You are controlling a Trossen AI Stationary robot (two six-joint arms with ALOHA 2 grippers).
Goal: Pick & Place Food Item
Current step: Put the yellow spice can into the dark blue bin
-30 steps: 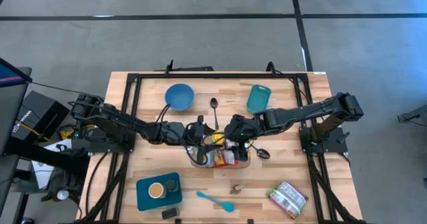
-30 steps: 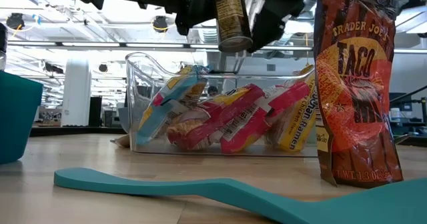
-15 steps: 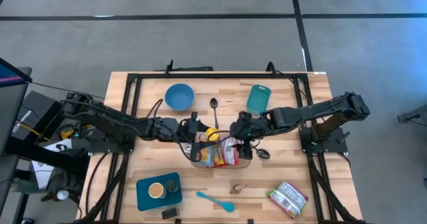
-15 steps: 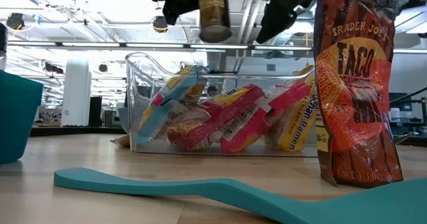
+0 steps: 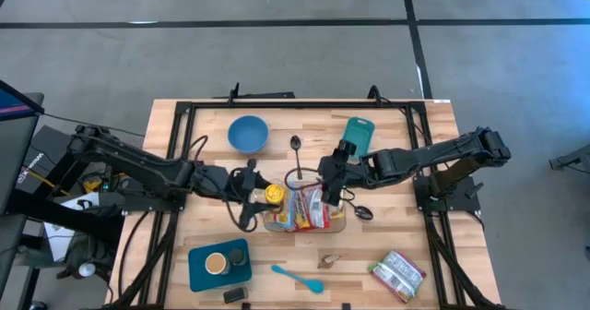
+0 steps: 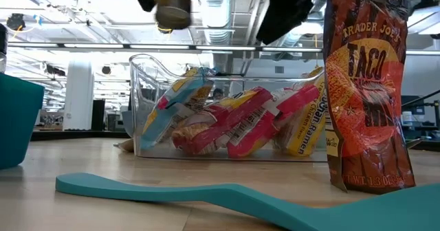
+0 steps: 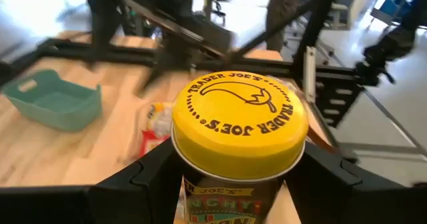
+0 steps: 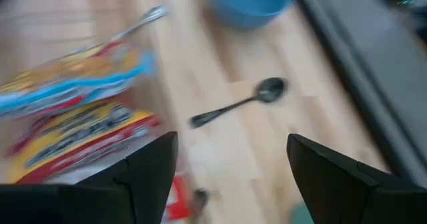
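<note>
A brown jar with a yellow lid [image 5: 274, 194] is held by my left gripper [image 5: 261, 195] above the left end of a clear bin [image 5: 300, 220]. In the low view the jar [image 6: 172, 4] hangs well above the bin [image 6: 148, 100], which holds several ramen packets [image 6: 234, 124]. In the left wrist view the lid [image 7: 240, 121] fills the space between my fingers. My right gripper [image 5: 330, 173] is open and empty over the bin's far right corner; it also shows in the right wrist view [image 8: 230, 177]. My left gripper pinches the jar's body just below the lid [image 7: 200, 194] between its two fingers [image 7: 143, 181], one on each side. The fingers come roughly level from the table's left. The jar is upright with its lid up, lifted clear of the bin.
A blue bowl [image 5: 248, 133], a teal container [image 5: 358, 135] and a spoon [image 5: 296, 146] lie at the far side; a second spoon [image 5: 362, 212] lies right of the bin. Near the front are a teal tray with a cup [image 5: 219, 264], a teal spatula [image 5: 297, 278] and a taco pouch [image 5: 399, 275].
My left gripper has carried the jar toward the table's left and slightly up, from over the bin's middle to over its left end; the jar has stayed upright. My right gripper has drawn back from the jar toward the far right.
</note>
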